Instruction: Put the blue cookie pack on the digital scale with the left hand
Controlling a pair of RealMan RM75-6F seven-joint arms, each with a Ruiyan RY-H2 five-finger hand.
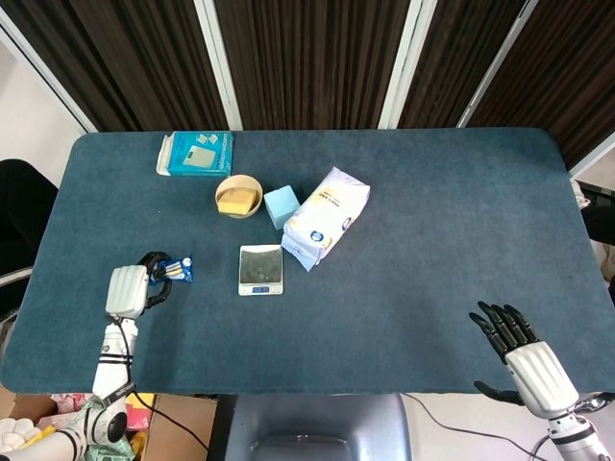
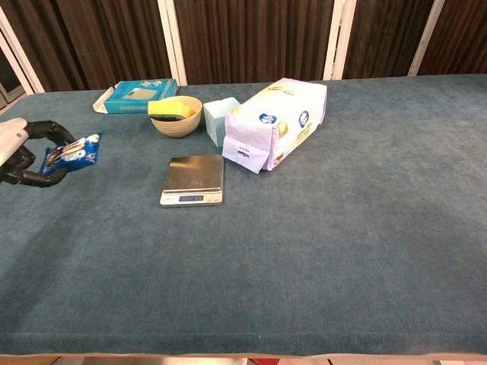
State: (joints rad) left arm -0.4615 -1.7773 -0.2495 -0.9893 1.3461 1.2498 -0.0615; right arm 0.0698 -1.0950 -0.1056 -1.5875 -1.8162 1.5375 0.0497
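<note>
My left hand [image 1: 133, 288] [image 2: 21, 152] grips the blue cookie pack [image 1: 176, 272] [image 2: 71, 155] and holds it lifted above the table, left of the digital scale [image 1: 260, 268] [image 2: 193, 180]. The silver scale lies flat in the middle of the table with nothing on its plate. My right hand [image 1: 527, 357] rests at the near right edge of the table, fingers spread, holding nothing; the chest view does not show it.
Behind the scale stand a beige bowl with a yellow sponge [image 1: 238, 196] [image 2: 176, 114], a light-blue cube box [image 1: 282, 205] [image 2: 219, 119] and a large white-and-lilac bag [image 1: 327, 215] [image 2: 278, 122]. A teal box [image 1: 196, 153] [image 2: 137, 95] lies at the far left.
</note>
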